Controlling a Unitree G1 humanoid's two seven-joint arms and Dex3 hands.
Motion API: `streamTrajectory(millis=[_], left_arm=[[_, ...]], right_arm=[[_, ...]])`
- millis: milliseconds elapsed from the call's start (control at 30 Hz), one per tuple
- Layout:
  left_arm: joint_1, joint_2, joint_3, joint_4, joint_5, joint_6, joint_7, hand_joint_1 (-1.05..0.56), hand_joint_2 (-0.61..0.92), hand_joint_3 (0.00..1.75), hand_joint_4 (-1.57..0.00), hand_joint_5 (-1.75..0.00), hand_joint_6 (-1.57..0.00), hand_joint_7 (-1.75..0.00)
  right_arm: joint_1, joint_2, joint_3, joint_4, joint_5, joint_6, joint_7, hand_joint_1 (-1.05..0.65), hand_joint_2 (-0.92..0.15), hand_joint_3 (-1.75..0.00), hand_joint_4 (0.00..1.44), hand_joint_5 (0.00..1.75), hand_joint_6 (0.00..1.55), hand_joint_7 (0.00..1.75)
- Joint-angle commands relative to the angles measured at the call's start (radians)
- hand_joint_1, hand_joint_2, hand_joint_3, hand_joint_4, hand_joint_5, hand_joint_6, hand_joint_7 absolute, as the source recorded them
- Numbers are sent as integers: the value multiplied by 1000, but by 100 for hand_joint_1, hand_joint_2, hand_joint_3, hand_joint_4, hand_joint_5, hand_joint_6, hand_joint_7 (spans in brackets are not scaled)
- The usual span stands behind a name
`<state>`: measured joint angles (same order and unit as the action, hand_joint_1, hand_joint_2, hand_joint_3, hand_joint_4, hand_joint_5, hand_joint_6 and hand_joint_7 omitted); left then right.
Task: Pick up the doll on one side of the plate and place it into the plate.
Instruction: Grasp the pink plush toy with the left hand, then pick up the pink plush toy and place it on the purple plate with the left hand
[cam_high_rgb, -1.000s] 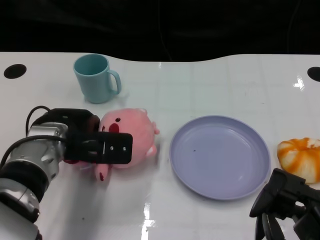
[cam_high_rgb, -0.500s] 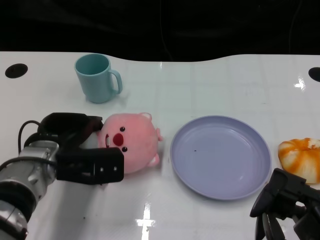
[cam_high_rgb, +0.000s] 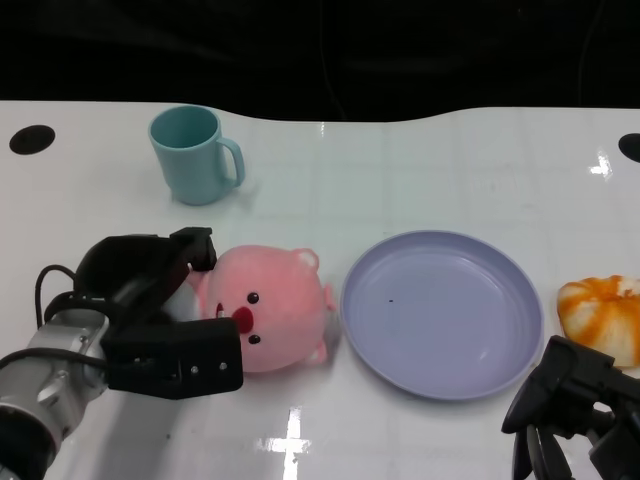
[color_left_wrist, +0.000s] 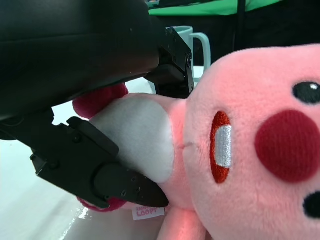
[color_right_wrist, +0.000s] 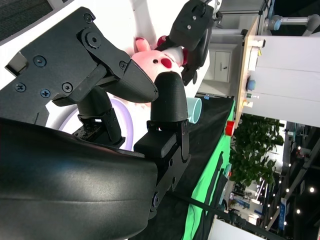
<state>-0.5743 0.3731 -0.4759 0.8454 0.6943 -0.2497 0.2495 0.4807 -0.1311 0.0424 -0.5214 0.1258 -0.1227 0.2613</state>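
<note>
White table (cam_high_rgb: 420, 170); left hand (cam_high_rgb: 160, 320) grips pink, red-nosed doll (cam_high_rgb: 270, 310).

Glossy white desk (cam_high_rgb: 420, 170) fills frame below dark upper edge. On it: teal ceramic mug (cam_high_rgb: 193, 155) upper left, handle to the right; round lavender plastic plate (cam_high_rgb: 441, 313) center right; orange-and-white striped round plush (cam_high_rgb: 601, 318) at right edge, just beside plate; pink plush doll (cam_high_rgb: 268, 309) left of plate, nearly touching its rim.
</note>
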Motion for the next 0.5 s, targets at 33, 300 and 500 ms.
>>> streamTrajectory(millis=[33, 300, 500], left_arm=[[31, 32, 36, -68, -12, 14, 9, -13, 61, 86, -85, -175, -63, -175], [116, 66, 124, -295, -58, 57, -69, -16, 55, 105, -86, -175, -64, -175], [137, 80, 159, -423, -45, 119, -123, -14, 50, 106, -86, -175, -64, -175]], right_arm=[[1, -10, -8, -5, 7, 6, -3, -16, -42, -145, 69, 175, 58, 152], [-4, -12, -12, 3, 14, 11, 2, -17, -42, -144, 69, 175, 59, 152], [-10, -9, -12, 15, 10, -3, 0, -14, -41, -146, 70, 175, 59, 152]])
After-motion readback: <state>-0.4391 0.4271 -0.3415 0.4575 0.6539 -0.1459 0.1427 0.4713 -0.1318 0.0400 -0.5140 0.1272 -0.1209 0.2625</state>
